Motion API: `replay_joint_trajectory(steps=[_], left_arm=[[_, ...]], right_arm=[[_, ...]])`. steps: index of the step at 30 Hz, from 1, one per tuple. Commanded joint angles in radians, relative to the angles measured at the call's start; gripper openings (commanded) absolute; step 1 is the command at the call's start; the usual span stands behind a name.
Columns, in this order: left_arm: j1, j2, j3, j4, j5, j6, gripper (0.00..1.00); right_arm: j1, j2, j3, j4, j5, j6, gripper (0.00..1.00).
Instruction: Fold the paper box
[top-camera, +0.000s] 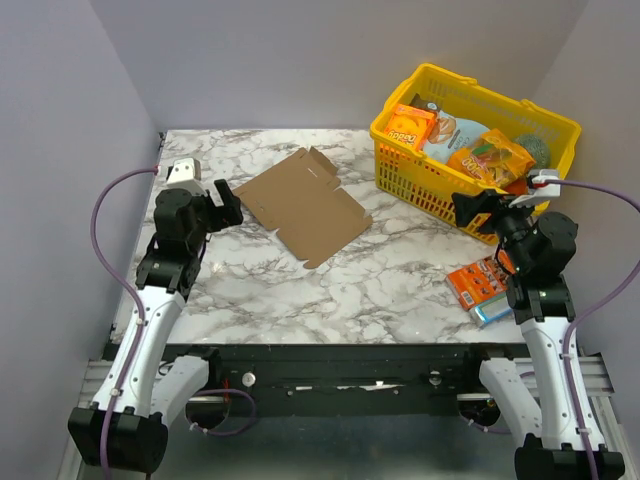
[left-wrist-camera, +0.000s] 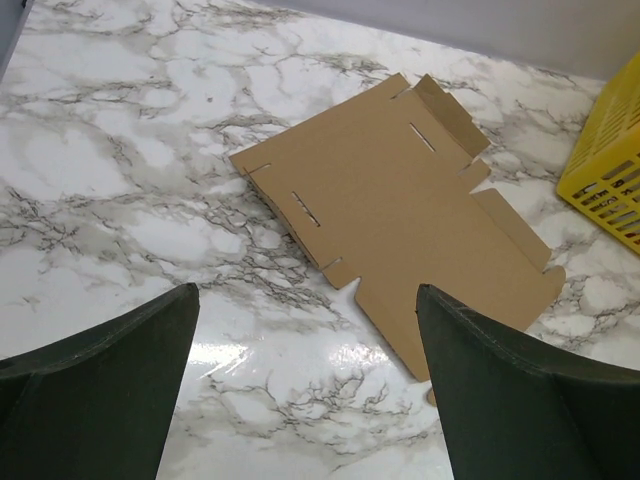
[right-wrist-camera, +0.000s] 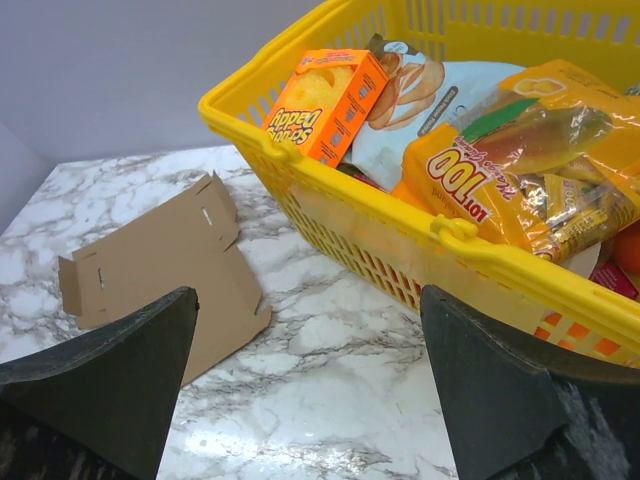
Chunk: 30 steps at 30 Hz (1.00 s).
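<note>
The flat paper box (top-camera: 303, 207), long axis back-left to front-right, lies left of the worktop's seemingly snack-filled yellow basket (top-camera: 415, 178), left gripper (left-wrist-camera: 305, 292) and right gripper (right-wrist-camera: 307, 292) spread wide.

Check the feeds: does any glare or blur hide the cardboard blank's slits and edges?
Left wrist: the paper box is sharp, slits readable; a glare patch lies on the table between the dark left fingers, clear of the cardboard. Right wrist: box edges legible, right fingers dark. Top external: even light, faint shadows, no glare on the box.
</note>
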Motion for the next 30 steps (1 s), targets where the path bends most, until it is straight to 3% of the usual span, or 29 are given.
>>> replay_joint_trajectory(steps=[1,9,13,18,21,27,30], left_arm=[[0.004,0.025,0.031,-0.022,-0.007,-0.017,0.99],[0.004,0.052,-0.007,0.005,0.049,-0.109,0.99],[-0.021,0.065,-0.037,0.016,0.038,-0.179,0.99],[-0.281,0.171,-0.074,0.102,-0.083,-0.227,0.99],[-0.346,0.286,-0.066,0.129,-0.154,-0.265,0.99],[-0.337,0.491,-0.058,0.215,-0.143,-0.377,0.99],[-0.274,0.545,-0.073,0.258,-0.074,-0.451,0.99]], right_arm=[[-0.004,0.001,0.033,-0.008,-0.029,-0.018,1.0],[-0.004,-0.003,0.036,-0.013,-0.047,-0.024,1.0],[-0.004,0.023,0.047,-0.013,-0.11,-0.021,0.93],[-0.001,0.063,0.07,-0.022,-0.184,0.006,0.88],[0.011,0.08,0.071,-0.031,-0.187,0.019,0.87],[0.037,0.089,0.084,-0.074,-0.185,0.026,0.87],[0.036,0.081,0.085,-0.094,-0.181,0.023,0.87]])
